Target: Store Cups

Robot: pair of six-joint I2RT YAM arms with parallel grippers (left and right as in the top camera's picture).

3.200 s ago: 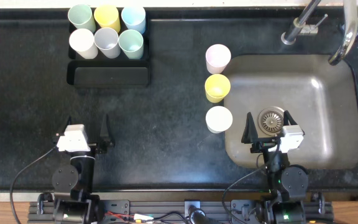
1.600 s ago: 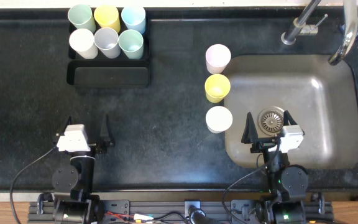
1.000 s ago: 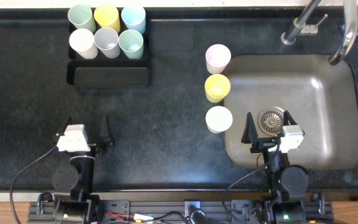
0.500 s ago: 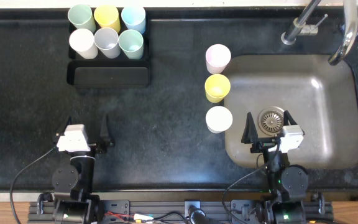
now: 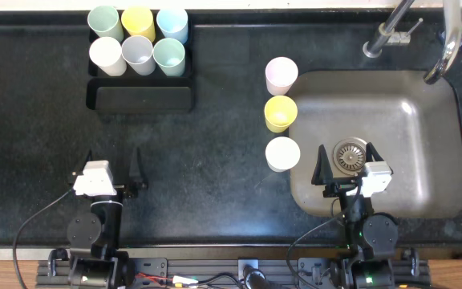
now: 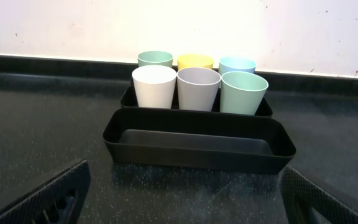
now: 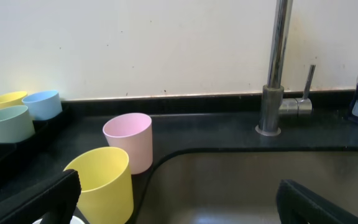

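A pink cup (image 5: 281, 74), yellow cup (image 5: 280, 112) and white cup (image 5: 282, 153) are standing in line along the sink's (image 5: 411, 120) left rim. Six cups (image 5: 139, 50) are sitting in the black tray (image 5: 139, 98). The left gripper (image 5: 112, 168) and right gripper (image 5: 346, 163) are hanging near their bases, jaws gaping wide.

Black speckled worktop (image 5: 215, 144), steel sink (image 5: 423, 120), pale wall (image 7: 166, 43).

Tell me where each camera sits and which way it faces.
Top: overhead, looking down on tray, sink; left arm, right arm at bottom edge.
Left wrist: on left arm, facing tray's six cups; open jaws at corners.
Right wrist: on right arm, facing faucet, pink cup; open jaws at corners.
Shared: both wrist views show tray cups.
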